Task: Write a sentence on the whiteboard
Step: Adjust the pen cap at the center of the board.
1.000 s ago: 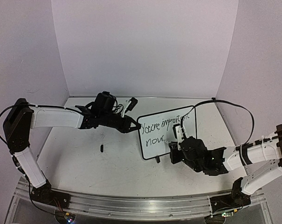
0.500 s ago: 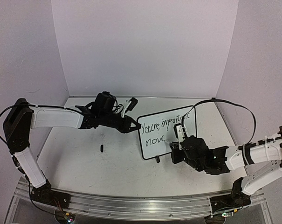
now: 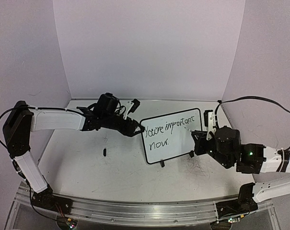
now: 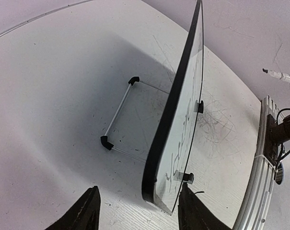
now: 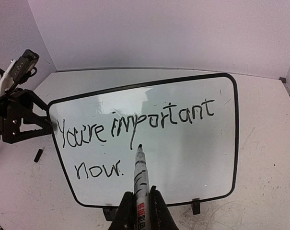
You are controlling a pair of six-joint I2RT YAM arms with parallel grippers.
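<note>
The whiteboard (image 3: 176,139) stands upright on the table and reads "You're important now." In the left wrist view I see it edge-on, the whiteboard (image 4: 176,108) having its lower corner between the spread fingers of my left gripper (image 4: 139,213), with a gap on both sides. In the top view the left gripper (image 3: 136,129) sits at the board's left edge. My right gripper (image 5: 141,213) is shut on a white marker (image 5: 140,175) with its black tip uncapped, held a little in front of the whiteboard (image 5: 188,148). From above, the right gripper (image 3: 196,143) is beside the board's right edge.
A small black marker cap (image 3: 104,152) lies on the table left of the board. The board's wire stand (image 4: 117,117) rests behind it. White walls close in the back and both sides. An aluminium rail (image 3: 135,211) runs along the near edge.
My left gripper has opened off the board's left edge. The right arm has drawn back to the right with the marker, away from the end of the word "now."
</note>
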